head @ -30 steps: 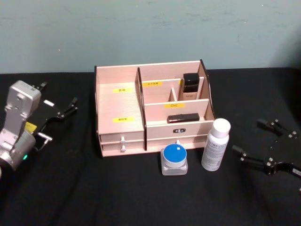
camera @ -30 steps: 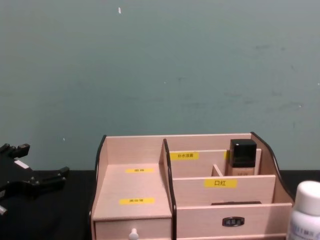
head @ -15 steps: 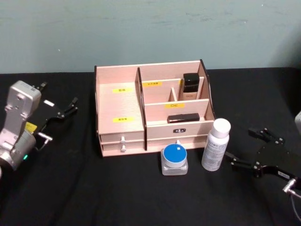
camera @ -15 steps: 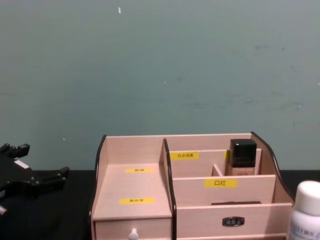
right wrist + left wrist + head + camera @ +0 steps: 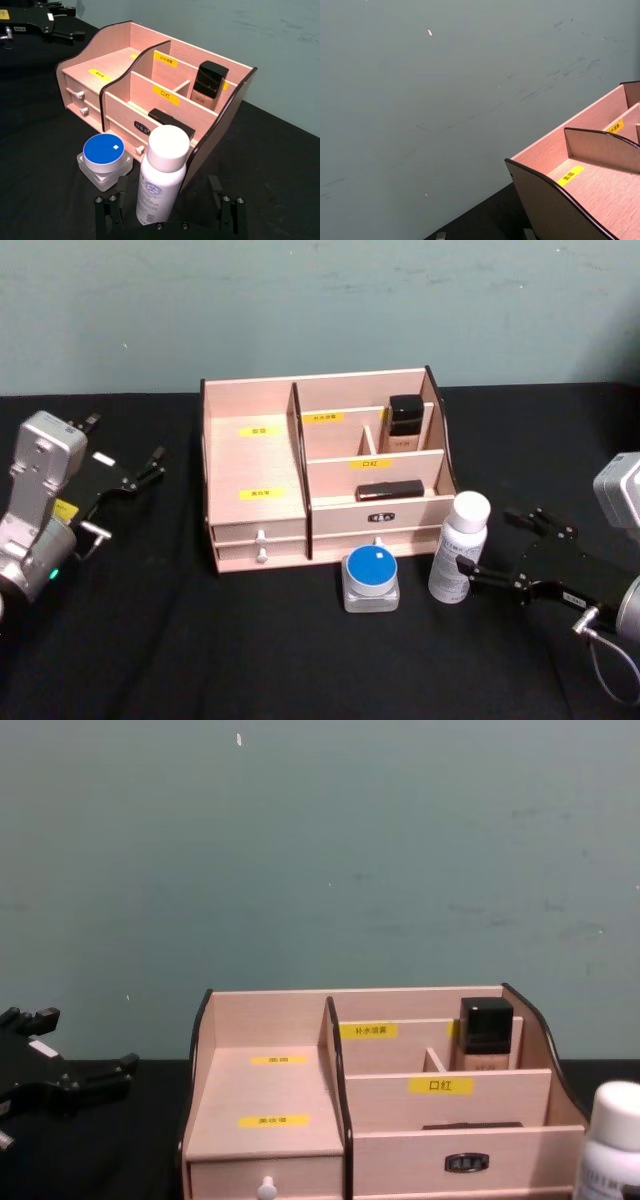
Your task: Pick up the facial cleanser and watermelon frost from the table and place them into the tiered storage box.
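Nothing is stowed yet: the white bottle and blue-lidded jar stand on the tabletop before the tiered storage box. The right gripper, jaws wide and empty, sits just beside the bottle; the left gripper rests open, far left.

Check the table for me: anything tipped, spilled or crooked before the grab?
Nothing stands out. The white bottle and the blue-lidded jar stand upright in front of the organiser, whose drawers are shut. The right gripper is open close to the bottle; the left gripper sits parked, open, at the left.
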